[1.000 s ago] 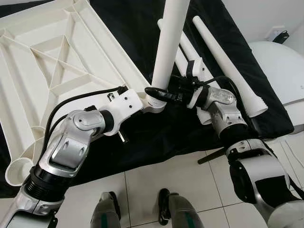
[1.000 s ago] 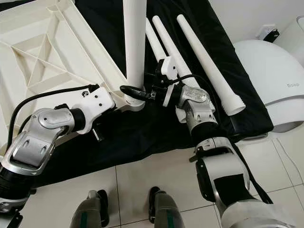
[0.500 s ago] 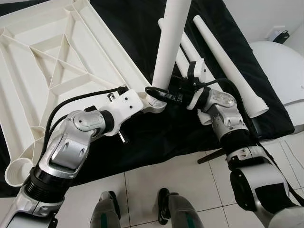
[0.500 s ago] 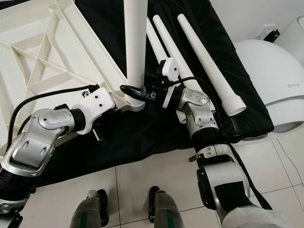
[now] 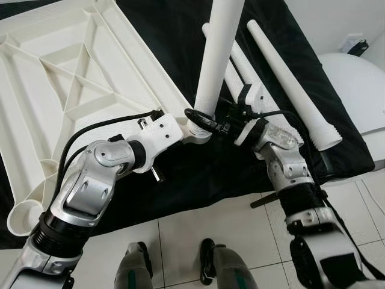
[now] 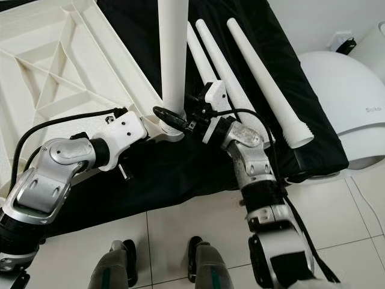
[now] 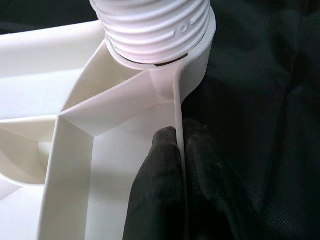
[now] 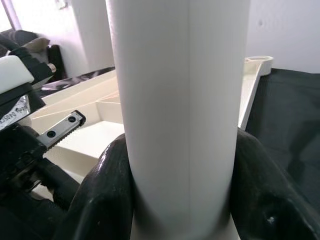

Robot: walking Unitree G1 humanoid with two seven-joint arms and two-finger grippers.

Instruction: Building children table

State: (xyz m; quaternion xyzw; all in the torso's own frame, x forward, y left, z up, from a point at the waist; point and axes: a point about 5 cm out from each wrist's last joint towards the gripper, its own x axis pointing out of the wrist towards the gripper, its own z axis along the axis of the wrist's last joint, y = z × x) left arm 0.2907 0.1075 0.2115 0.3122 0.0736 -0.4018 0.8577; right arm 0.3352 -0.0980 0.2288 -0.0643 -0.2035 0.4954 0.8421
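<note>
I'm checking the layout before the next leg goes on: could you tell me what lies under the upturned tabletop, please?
A black cloth lies under the tabletop, spread past its edge. What lies under the cloth is covered.

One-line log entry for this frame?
left end effector: shut on tabletop rim | right end effector: shut on leg | leg upright in socket

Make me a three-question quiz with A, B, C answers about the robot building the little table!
1. Where does the upright leg stand?
A. in the tabletop's corner socket
B. on the floor tiles
C. on the white dome

2. How many loose legs lie on the black cloth?
A. one
B. three
C. six

3. What does the left gripper do?
A. hangs open
B. pinches the tabletop's rim
C. holds a loose leg

Answers: 1 A, its threaded end sits in the socket. 2 B, three lie side by side. 3 B, its fingers close on the thin rim, while the right gripper clasps the upright leg.
</note>
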